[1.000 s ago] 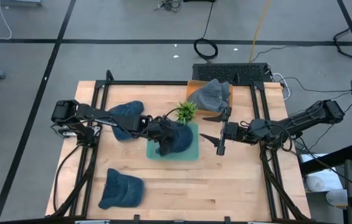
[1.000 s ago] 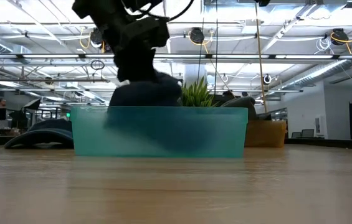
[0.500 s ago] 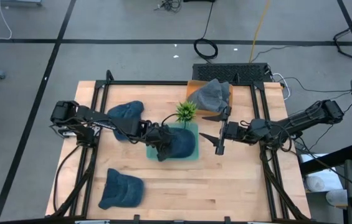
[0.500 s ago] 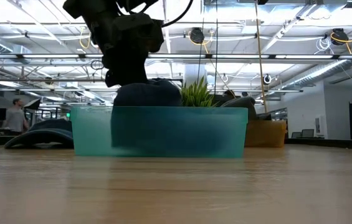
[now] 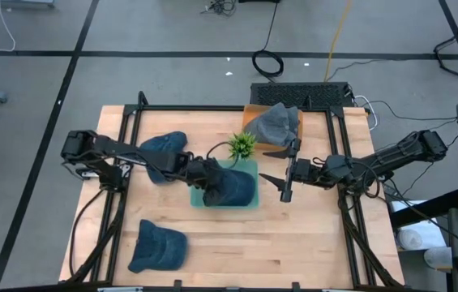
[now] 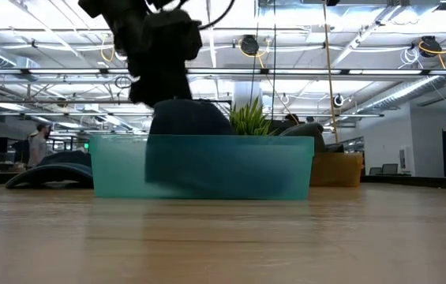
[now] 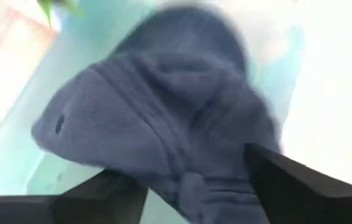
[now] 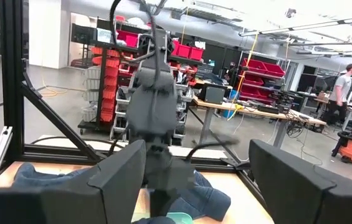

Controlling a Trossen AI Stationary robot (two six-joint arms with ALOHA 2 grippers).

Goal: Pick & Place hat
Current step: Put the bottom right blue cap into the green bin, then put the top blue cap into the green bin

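Left end effector (image 5: 210, 185): centre of the high view, down over the teal bin (image 5: 247, 200); in its wrist view the two fingers (image 7: 300, 186) stand apart either side of the cloth, so it looks parted, though whether any fabric is pinched between them, I cannot tell
Hat in play (image 5: 230, 186): dark blue cap lying inside the teal bin, crown bulging above the rim in the low view (image 6: 187, 118)
Right end effector (image 5: 283, 174): right of centre in the high view, just beside the bin, fingers spread wide, holding nothing, waiting
Other hats: one blue hat (image 5: 162, 152) at centre left under the left arm, another blue hat (image 5: 158, 246) at lower left of the tabletop (image 5: 310, 235), a grey hat (image 5: 276, 122) on the orange box (image 5: 250, 113) at upper centre
Plant (image 5: 241, 145): small green tuft just above the bin, touching its top edge as far as I can see
Handling: soft cloth, light, it will fold and sag, no fragility to fear; my call is the stiffer brim or a bunched seam on the crown gives the surest pinch
Risk: loose fabric snagging on a finger when the arm lifts away
Progress: placement looks all but made, judging by the cap sitting in the bin
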